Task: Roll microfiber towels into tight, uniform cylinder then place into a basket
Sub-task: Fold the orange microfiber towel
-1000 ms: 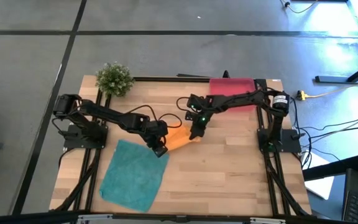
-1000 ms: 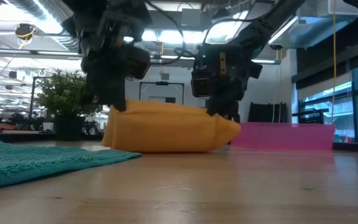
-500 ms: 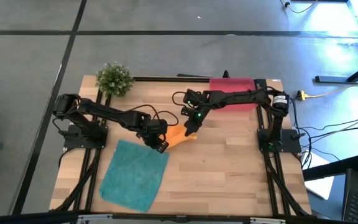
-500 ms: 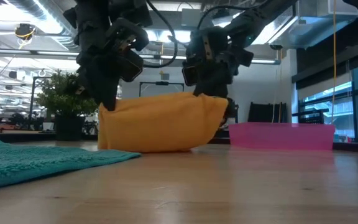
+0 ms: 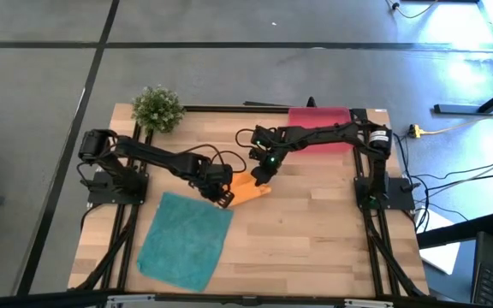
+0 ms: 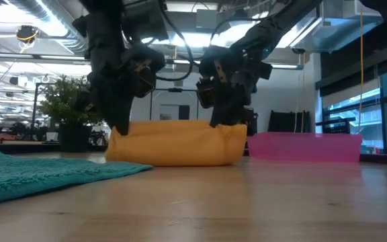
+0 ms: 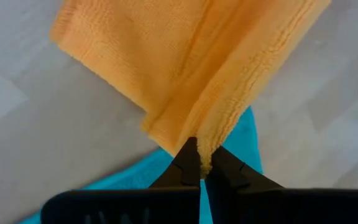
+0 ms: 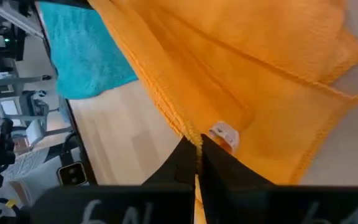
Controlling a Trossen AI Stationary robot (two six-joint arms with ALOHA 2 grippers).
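Observation:
The orange towel lies folded over in a loose roll on the table's middle; it also shows in the low view. My left gripper is shut on its left end, my right gripper is shut on its far right part. The teal towel lies flat at the near left, its far corner under the orange towel's left end. The pinkish-red basket stands at the far right edge. My left gripper pinches a folded corner of the orange towel between its two fingertips, from above, pointing down. Several layers show there. The towel rests on the table. My right gripper pinches a hemmed edge of the towel beside its white label, from above, slanting. The fold below it lies on the table.
A small green plant stands at the far left corner. Bare wood lies to the right of and near the towels. Cables run beside the right arm's base.
Both grippers have gone toward the table's far left with the orange towel, first raising its top edge, then lowering it. The towel has been folded over on itself into a shorter, thicker bundle that lies on the table. Both grippers stay shut.

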